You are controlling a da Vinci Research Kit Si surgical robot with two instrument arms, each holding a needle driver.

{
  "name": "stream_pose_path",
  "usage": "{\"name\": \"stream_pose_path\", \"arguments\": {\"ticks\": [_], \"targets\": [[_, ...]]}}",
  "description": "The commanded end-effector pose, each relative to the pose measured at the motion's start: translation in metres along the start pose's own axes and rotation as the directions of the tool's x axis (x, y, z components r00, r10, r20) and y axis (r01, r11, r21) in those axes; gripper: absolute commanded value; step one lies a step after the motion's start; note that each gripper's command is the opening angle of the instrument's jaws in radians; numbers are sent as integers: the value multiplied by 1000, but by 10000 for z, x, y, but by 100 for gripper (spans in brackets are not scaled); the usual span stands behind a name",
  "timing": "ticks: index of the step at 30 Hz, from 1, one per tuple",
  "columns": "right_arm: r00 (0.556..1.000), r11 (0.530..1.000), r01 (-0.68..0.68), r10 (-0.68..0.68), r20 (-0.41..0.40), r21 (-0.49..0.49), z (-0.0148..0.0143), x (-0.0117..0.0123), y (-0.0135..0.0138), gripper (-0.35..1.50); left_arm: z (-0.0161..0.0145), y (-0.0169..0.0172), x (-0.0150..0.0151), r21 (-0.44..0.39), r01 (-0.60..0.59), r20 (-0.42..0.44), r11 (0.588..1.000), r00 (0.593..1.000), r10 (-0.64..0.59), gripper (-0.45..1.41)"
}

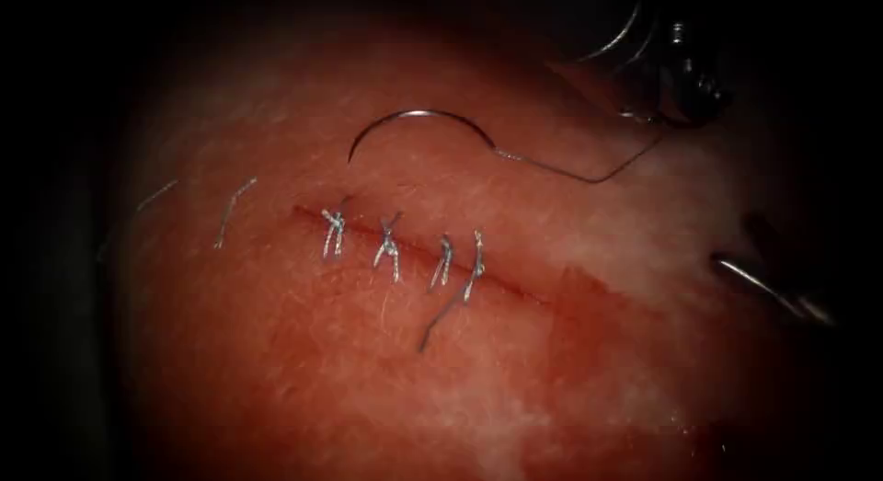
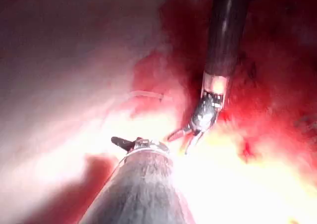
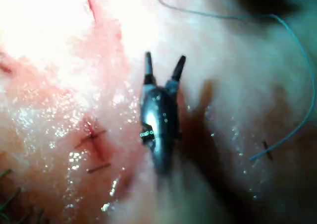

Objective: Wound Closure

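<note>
I have the right arm's needle driver (image 3: 165,60) parked with its two jaws spread apart and nothing between them, its tips hovering over the pale, wet pork tissue (image 1: 276,352). The left arm's dark needle driver (image 1: 664,118) sits further back from mine. The fine grey thread (image 1: 589,179) runs up to its tip, but whether it actually has hold of the thread I cannot tell.

The thin curved steel needle (image 1: 418,113) is held by neither tool. It lies well clear of my open jaws, out beyond them on the far side of the red cut (image 1: 515,292), up toward the cut's left end. Its arc appears to rest on the surface. The point comes down close to the leftmost of the four knotted stitches (image 1: 333,233), and I cannot see whether it bites the tissue. The thread leaves its blunt end and sags toward the left tool.

My read on handling: the needle is light, stiff and slick — likely to swivel if pinched near either end, so I would take it on the body of the curve, back from the point. The thread is limp and easily frayed. The tissue is soft, slippery with red fluid (image 1: 598,325), and would tear under a hard tug.
</note>
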Motion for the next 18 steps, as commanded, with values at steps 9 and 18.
{"name": "stream_pose_path", "arguments": {"ticks": [9, 18], "targets": [[997, 973, -53, 38, 71, 222, 55, -1, -126, 146, -137, 8, -82, -301, 139, -200, 944, 958, -204, 66], [1000, 969, -5, 1, 17, 246, 58, 39, -140, 145, -205, 43, -156, -446, -70, -291, 892, 954, -70, 10]]}}
